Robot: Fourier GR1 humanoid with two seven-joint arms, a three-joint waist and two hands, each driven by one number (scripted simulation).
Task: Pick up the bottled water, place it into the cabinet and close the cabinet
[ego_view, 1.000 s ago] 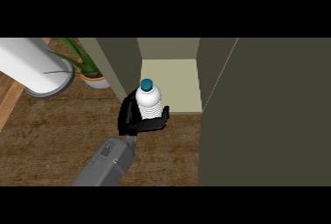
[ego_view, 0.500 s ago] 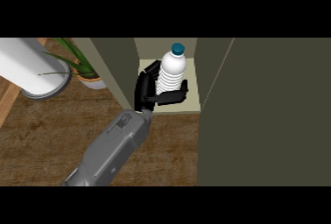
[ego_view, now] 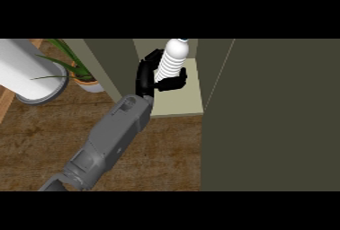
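You have the white ribbed plastic water bottle with the blue cap point(ego_view: 171, 60) off the counter and inside the open olive-green cabinet point(ego_view: 119, 58), so the pick-up is done and the placing is nearly there. The one arm in view comes up from the lower left of the head view, and I cannot say from this picture alone whether it is your left or your right; its black hand point(ego_view: 147, 74) is curled round the lower half of the bottle, fingers on one side and thumb on the other, so the bottle is plainly in its hold. The bottle stands roughly upright, tilted a little, over the pale cream cabinet shelf point(ego_view: 179, 101), well in from the shelf's front edge. Whether its base touches the shelf you cannot tell, because the hand hides it. What is left, by my reading: set the bottle down, open the fingers, draw the arm back out past the shelf edge, then swing the broad dark olive cabinet door point(ego_view: 272, 117) at the right shut. That door stands open now, so the closing step is not begun. The other hand is nowhere to be seen. On the brown wood-grain counter point(ego_view: 40, 134) a white cylinder point(ego_view: 26, 72) and a potted green plant point(ego_view: 79, 74) sit at the left, well apart from your path.
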